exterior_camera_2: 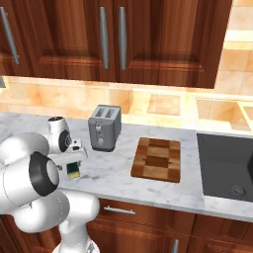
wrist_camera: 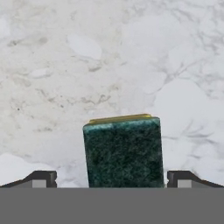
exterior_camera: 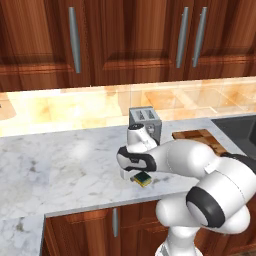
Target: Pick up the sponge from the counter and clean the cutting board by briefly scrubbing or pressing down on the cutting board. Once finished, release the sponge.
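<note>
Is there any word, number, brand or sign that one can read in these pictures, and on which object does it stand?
None: no text can be read.
The toaster has a plain grey front.
The sponge has an unmarked green top.
The cutting board shows wood grain alone.
The counter shows marble veining alone.

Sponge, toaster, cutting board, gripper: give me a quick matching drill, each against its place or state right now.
Things:
1. sponge
2. toaster
3. cutting board
4. gripper

Places or states:
A. flat on the counter, beside the sink
B. open, a fingertip on each side of the sponge
C. upright near the backsplash
D. green side up, on the marble between the fingertips

Pairs: 1-D, 2-C, 3-A, 4-B
</note>
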{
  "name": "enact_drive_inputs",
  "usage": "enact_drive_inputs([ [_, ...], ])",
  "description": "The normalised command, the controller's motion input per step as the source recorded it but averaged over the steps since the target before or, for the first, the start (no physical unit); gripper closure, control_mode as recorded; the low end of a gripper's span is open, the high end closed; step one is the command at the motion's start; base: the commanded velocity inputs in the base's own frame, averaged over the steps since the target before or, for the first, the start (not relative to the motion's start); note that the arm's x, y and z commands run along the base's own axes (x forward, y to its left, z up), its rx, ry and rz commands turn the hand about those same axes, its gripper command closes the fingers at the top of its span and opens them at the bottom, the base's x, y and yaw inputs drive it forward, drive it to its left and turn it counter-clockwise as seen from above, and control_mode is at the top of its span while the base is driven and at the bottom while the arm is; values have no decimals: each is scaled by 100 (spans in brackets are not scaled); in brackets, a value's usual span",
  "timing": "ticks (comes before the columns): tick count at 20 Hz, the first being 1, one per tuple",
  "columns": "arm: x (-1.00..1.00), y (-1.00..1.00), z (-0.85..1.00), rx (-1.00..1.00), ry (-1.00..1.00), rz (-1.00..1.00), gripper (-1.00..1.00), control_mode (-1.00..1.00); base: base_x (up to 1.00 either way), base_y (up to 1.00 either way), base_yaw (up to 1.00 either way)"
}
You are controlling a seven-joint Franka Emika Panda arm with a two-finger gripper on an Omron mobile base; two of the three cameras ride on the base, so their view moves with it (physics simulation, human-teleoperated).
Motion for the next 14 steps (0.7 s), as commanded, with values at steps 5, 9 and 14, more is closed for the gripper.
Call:
enact_drive_inputs([
  [5, 0, -5, -11, 0, 0, 0, -100, -100, 0, 0, 0],
  [9, -1, -4, -7, 0, 0, 0, -100, -100, 0, 0, 0],
  [14, -4, -5, -6, 0, 0, 0, -100, -100, 0, 0, 0],
])
